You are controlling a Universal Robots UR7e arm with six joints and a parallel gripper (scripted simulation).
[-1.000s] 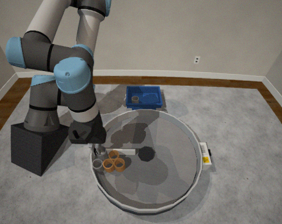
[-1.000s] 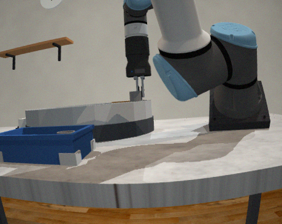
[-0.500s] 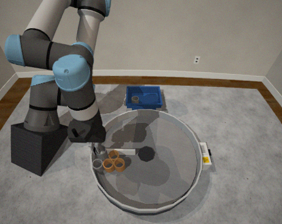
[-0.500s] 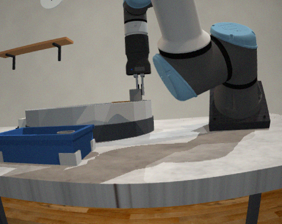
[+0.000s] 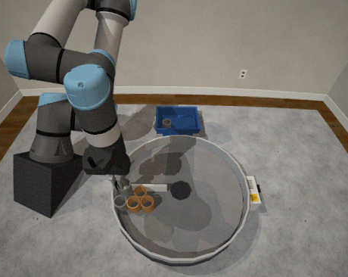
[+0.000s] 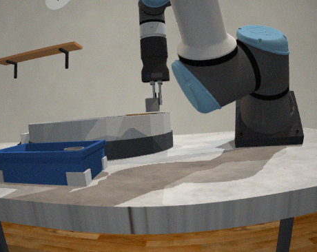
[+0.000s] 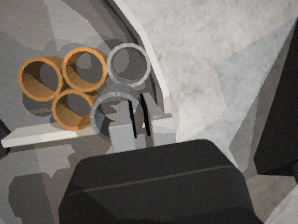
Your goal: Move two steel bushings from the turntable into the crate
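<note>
My gripper (image 5: 119, 185) (image 6: 158, 100) (image 7: 137, 107) is shut on the wall of a grey steel bushing (image 5: 126, 191) (image 6: 151, 105) (image 7: 95, 118), one finger inside it and one outside. In the exterior view it hangs upright just above the rim of the turntable (image 5: 182, 260) (image 6: 135, 125). Another steel bushing (image 5: 120, 208) (image 7: 109, 64) stands on the turntable by the rim, close to the held one. Three orange bushings (image 5: 134, 210) (image 7: 30, 83) stand touching beside them. The blue crate (image 5: 178, 130) (image 6: 42, 169) holds one steel bushing (image 5: 166, 125) (image 6: 74, 149) in its near left part.
A low white bar (image 5: 156, 187) (image 7: 45, 135) lies across the turntable from its dark hub (image 5: 180, 190) toward the bushings. The raised rim stands between the bushings and the crate. The robot's dark base block (image 5: 32, 185) (image 6: 269, 138) is left of the turntable in the top view.
</note>
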